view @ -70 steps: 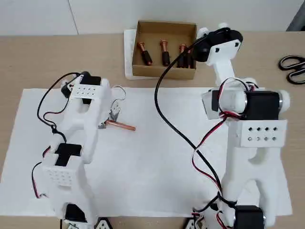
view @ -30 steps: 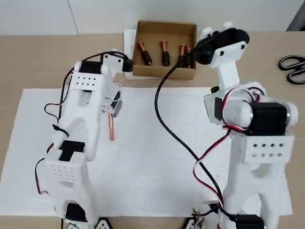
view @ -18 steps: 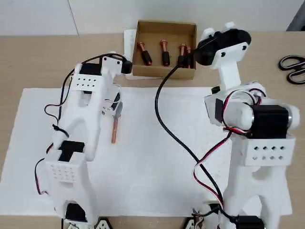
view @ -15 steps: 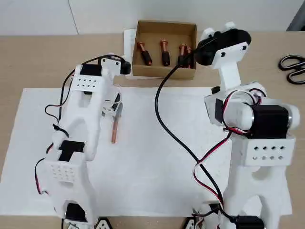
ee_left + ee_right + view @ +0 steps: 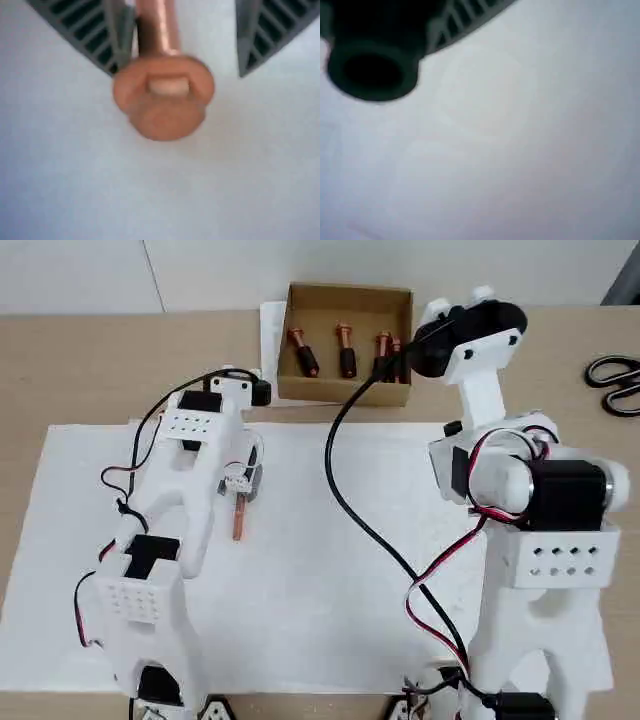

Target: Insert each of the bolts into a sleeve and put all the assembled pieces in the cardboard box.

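Note:
A copper bolt (image 5: 239, 517) lies on the white sheet (image 5: 330, 580) left of centre. My left gripper (image 5: 244, 483) is low over its head end and open. In the left wrist view the bolt's head (image 5: 164, 97) faces the camera; one finger (image 5: 100, 35) touches the shaft and the other stands apart. My right gripper (image 5: 385, 30) holds a black sleeve (image 5: 372, 70) above the sheet, its open bore facing the camera. The cardboard box (image 5: 349, 290) stands at the table's far edge with four assembled bolt-and-sleeve pieces (image 5: 346, 350) inside.
Black scissors (image 5: 612, 372) lie on the wooden table at the far right. The right arm's upper part (image 5: 465, 335) reaches beside the box's right wall. A black cable (image 5: 345, 490) crosses the sheet's middle.
The left gripper turned the bolt from lying crosswise to pointing toward the front, then opened and drew back a little; the bolt stays on the sheet. The right arm barely moved.

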Available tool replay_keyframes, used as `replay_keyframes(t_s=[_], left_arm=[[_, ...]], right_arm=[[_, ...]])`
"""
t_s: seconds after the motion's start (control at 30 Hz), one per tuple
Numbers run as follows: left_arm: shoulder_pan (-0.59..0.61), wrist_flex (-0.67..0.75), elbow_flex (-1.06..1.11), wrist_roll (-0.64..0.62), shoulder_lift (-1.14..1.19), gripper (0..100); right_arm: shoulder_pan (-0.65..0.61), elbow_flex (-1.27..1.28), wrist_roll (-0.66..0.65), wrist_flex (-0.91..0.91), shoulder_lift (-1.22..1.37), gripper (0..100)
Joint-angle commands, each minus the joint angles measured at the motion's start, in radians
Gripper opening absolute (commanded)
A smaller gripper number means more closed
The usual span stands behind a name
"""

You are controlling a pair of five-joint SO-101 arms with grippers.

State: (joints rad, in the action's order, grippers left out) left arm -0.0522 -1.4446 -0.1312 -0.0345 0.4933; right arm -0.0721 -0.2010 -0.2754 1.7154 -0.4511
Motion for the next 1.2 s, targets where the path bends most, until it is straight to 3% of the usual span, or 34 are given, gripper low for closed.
replay_keyframes(t_s=[0.0,0.1,0.23,0.5,0.63,0.83,0.93,1.17], left_arm=[[-0.006,0.038,0.005,-0.034,-0.009,13],[-0.006,0.040,0.004,-0.064,-0.009,11],[-0.006,0.052,0.002,-0.068,-0.009,0],[-0.077,0.005,-0.021,-0.068,-0.020,1],[-0.091,-0.112,-0.156,-0.068,-0.020,1],[-0.009,-0.299,-0.440,-0.068,-0.020,1],[0.028,-0.308,-0.515,-0.064,-0.021,1],[0.038,-0.308,-0.447,-0.018,-0.278,1]], right_arm=[[-0.002,-0.006,0.014,0.007,-0.033,0.5],[-0.002,-0.006,0.014,0.007,-0.033,0.5],[-0.002,-0.006,0.014,0.007,-0.033,0.5],[-0.002,-0.006,0.014,0.007,-0.033,0.5],[-0.001,-0.006,0.015,0.007,-0.038,0.4],[-0.002,0.005,0.021,-0.033,-0.234,0.7],[0.001,0.035,0.064,-0.081,-0.357,0.7],[-0.004,0.287,0.120,-0.125,-0.461,0.7]])
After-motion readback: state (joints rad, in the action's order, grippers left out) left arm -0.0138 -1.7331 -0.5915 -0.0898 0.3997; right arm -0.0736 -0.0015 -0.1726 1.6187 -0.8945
